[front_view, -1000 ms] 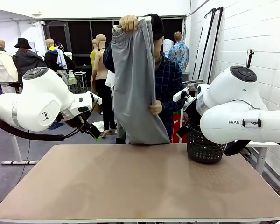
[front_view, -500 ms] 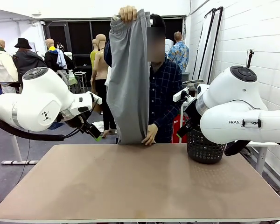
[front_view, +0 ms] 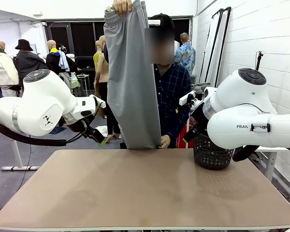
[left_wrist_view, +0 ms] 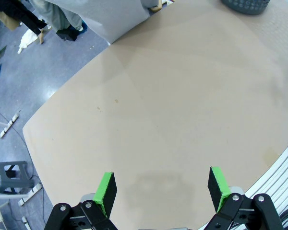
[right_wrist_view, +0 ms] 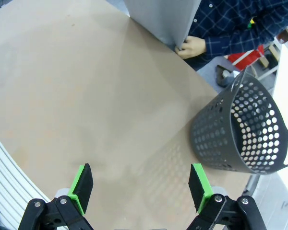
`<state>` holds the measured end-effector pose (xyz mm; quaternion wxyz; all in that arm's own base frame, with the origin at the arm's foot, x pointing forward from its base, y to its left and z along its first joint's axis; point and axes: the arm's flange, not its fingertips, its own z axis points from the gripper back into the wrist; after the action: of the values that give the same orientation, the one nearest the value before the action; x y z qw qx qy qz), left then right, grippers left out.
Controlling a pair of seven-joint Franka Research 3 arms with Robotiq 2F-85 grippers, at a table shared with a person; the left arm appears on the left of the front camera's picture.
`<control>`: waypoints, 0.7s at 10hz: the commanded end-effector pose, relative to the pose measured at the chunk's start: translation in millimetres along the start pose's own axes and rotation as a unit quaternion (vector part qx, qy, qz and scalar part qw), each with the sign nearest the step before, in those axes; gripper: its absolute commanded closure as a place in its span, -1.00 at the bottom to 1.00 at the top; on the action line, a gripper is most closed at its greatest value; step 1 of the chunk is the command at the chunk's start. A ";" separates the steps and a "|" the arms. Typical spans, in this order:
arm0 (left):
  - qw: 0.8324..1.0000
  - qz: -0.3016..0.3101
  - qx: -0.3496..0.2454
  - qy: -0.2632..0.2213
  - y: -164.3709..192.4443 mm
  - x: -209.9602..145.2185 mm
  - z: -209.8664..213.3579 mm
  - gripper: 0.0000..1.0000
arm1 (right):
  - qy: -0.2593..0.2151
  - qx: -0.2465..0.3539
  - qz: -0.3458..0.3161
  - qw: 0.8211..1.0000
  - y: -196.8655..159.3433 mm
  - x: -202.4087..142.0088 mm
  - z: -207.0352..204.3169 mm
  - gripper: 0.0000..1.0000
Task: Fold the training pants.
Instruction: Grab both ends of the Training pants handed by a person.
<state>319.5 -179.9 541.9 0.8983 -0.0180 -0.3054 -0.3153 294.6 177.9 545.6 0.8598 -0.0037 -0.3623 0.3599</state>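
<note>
The grey pants (front_view: 133, 77) hang full length over the table's (front_view: 135, 193) 12 o'clock edge. The person's upper hand (front_view: 122, 6) grips the waistband and the lower hand (front_view: 165, 141) is at the hem. A black basket (front_view: 210, 153) stands at 2 o'clock. The left tool (left_wrist_view: 162, 187) and right tool (right_wrist_view: 141, 188) hover above the table, fingers apart, holding nothing.

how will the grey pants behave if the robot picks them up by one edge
Probably floppy: the pants hang straight down in soft folds from the person's raised hand. Likely light, since that hand carries them high without visible strain. They would probably drape and bunch on the table rather than keep shape.
</note>
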 end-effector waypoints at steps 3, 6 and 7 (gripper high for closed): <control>1.000 -0.005 -0.002 0.002 -0.3 -0.6 -0.3 -1.00 | 0.000 -0.001 0.001 1.000 0.0 0.0 -0.3 -1.00; 1.000 -0.005 -0.002 0.002 -0.3 -0.6 -0.3 -1.00 | 0.000 -0.001 0.001 1.000 0.0 0.0 -0.3 -1.00; 1.000 -0.005 -0.002 0.002 -0.3 -0.6 -0.3 -1.00 | 0.000 -0.001 0.001 1.000 0.0 0.0 -0.3 -1.00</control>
<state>319.5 -179.9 541.9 0.8983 -0.0180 -0.3053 -0.3153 294.6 177.9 545.6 0.8598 -0.0037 -0.3623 0.3599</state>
